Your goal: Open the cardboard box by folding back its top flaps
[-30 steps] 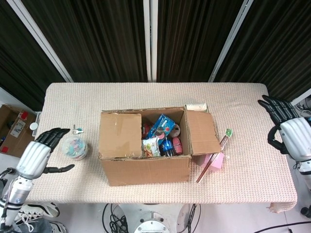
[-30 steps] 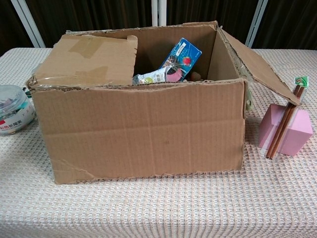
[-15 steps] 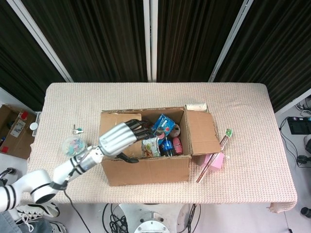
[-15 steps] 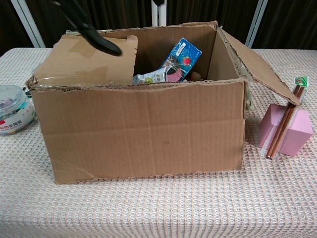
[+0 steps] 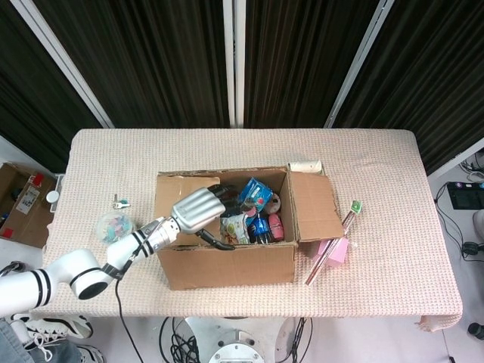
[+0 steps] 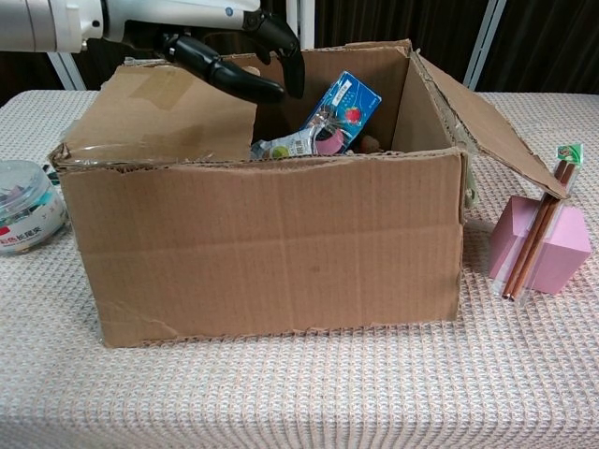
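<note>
The brown cardboard box stands mid-table, its front wall filling the chest view. Its left flap lies flat over the left half. The right flap is folded outward and slopes down. Snack packets, one of them blue, show inside. My left hand is over the left flap's inner edge, fingers bent down past the edge into the box and thumb stretched above the flap. No firm grip shows. My right hand is out of both views.
A clear plastic tub sits left of the box. A pink box with brown sticks leaning on it stands under the right flap. A paper roll lies behind the box.
My left hand came from the table's left edge onto the left flap, then slid right to its inner edge with fingers curling down. My right hand left the view. The flaps have not moved.
</note>
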